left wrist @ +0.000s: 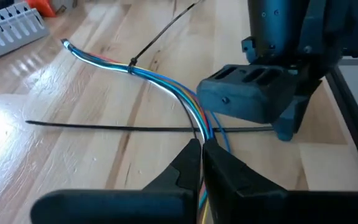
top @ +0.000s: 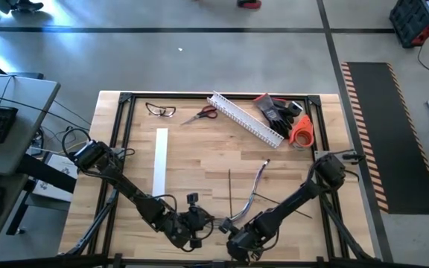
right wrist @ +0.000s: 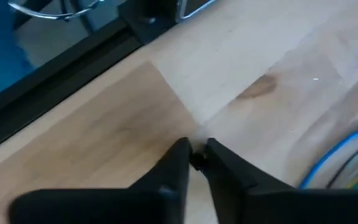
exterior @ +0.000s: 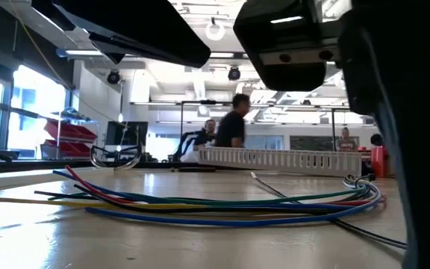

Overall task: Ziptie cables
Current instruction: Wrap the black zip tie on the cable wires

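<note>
Fingers of the left gripper (left wrist: 202,163) are pressed together above the cables (left wrist: 166,85), not holding the coloured bundle at the table's front edge. The right gripper (right wrist: 196,163) sits just beside it, its fingers nearly closed on a small dark thing that looks like the end of a ziptie (left wrist: 104,126), though I cannot be sure. That dark strip lies flat across the bundle, just ahead of the left fingers. Another ziptie (left wrist: 133,62) is already wrapped around the wires farther along, its tail lying out to the side on the table.

To do this step well, I judge the left grip should hold the wires bunched and steady while the right draws the strip's end around and under them, keeping it flat and untwisted.

The wooden table (top: 199,160) also carries a white slotted channel (top: 246,118), scissors (top: 202,114), glasses (top: 159,110), gloves (top: 278,110) and an orange tape roll (top: 302,132). People stand in the room beyond.
</note>
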Controlling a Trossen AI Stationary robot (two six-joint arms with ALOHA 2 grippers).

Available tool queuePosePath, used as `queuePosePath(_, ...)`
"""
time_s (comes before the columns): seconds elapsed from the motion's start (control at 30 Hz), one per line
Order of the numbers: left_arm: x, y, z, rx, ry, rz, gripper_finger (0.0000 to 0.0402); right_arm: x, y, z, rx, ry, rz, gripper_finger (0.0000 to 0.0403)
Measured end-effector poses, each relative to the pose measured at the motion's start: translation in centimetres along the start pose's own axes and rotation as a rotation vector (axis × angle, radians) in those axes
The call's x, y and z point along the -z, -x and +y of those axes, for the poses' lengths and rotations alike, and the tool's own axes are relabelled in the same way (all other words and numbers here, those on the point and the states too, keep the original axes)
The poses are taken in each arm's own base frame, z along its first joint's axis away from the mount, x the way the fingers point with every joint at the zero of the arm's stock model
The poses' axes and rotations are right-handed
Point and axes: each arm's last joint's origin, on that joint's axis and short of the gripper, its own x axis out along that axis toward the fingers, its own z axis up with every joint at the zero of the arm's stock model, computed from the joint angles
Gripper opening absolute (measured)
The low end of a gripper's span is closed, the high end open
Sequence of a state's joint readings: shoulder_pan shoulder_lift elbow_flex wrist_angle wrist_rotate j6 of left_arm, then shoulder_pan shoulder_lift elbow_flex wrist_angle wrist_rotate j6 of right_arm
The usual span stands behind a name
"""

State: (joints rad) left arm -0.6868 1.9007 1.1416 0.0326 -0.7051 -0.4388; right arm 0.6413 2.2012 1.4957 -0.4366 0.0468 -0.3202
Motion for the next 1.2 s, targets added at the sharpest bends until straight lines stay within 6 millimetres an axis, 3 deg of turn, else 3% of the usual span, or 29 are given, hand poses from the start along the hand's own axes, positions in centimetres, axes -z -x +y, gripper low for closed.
queuePosePath(0.1,-0.1,-0.2,0.2,-0.008,-0.002,0.002,0.0,-0.2,0.0,0.4,0.061,-0.009,0.015,0.0007)
queuePosePath(0.3,-0.3,-0.5,0.5,0.002,-0.012,0.001,0.0,-0.7,0.4,1.6,0.185,-0.11,0.018,0.0001)
queuePosePath(0.43,-0.7,-0.8,-0.2,0.089,-0.172,-0.052,0.0006,-0.9,1.2,2.3,0.239,-0.121,0.03,0.0)
queuePosePath(0.57,0.3,-2.3,-1.2,0.16,-0.308,-0.097,0.0035,-1.1,2.1,2.6,0.254,-0.155,0.018,0.0)
queuePosePath(0.8,2.0,-5.8,-1.4,0.177,-0.355,-0.194,0.0106,-1.6,3.8,3.7,0.29,-0.171,0.003,0.0)
queuePosePath(0.97,1.9,-6.6,-0.6,0.208,-0.268,-0.171,0.0131,-1.5,4.0,4.3,0.263,-0.197,0.019,0.0)
queuePosePath(1.2,1.8,-6.6,-0.7,0.274,-0.202,-0.152,0.0132,-1.4,3.8,3.2,0.239,-0.119,0.027,0.0017)
